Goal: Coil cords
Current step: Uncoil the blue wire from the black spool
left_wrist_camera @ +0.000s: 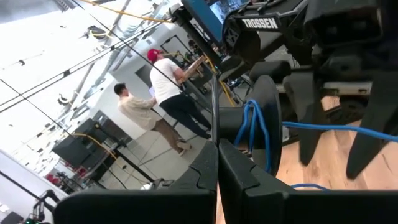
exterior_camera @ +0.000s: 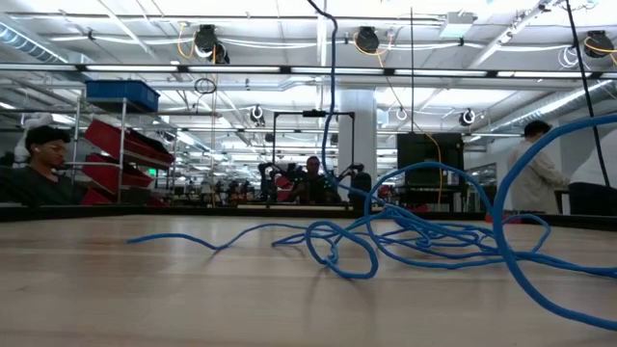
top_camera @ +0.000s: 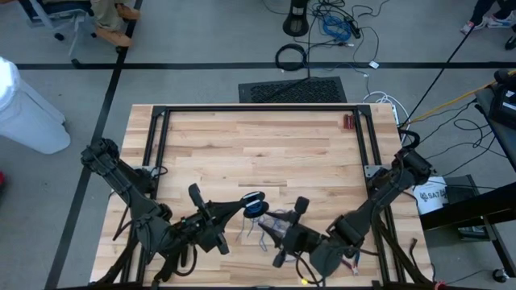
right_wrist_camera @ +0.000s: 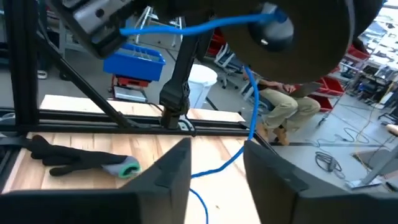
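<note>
Left gripper [top_camera: 242, 206] sat over the near-centre of the table [top_camera: 266, 145], fingers [left_wrist_camera: 205, 174] pressed fully together, the cord's spool held at the tips. Right gripper [top_camera: 268, 229] was just beside it toward the near edge, fingers [right_wrist_camera: 171, 168] parted with a clear gap and nothing between them (blue cord passed beyond that gap in the right wrist view, not clamped).

Blue cord [exterior_camera: 415, 236] was partly wound on a dark round spool [left_wrist_camera: 264, 124] up off the table near both grippers; a few turns showed around its hub. The rest lay loose on the wood in tangled loops, one strand rising out of the top of the low view. From above the cord showed as a small blue bundle [top_camera: 255, 205] at the left gripper's tip.

A dark glove [right_wrist_camera: 81, 160] lay on the table by the frame rail [right_wrist_camera: 124, 118]. People were in the room beyond.
</note>
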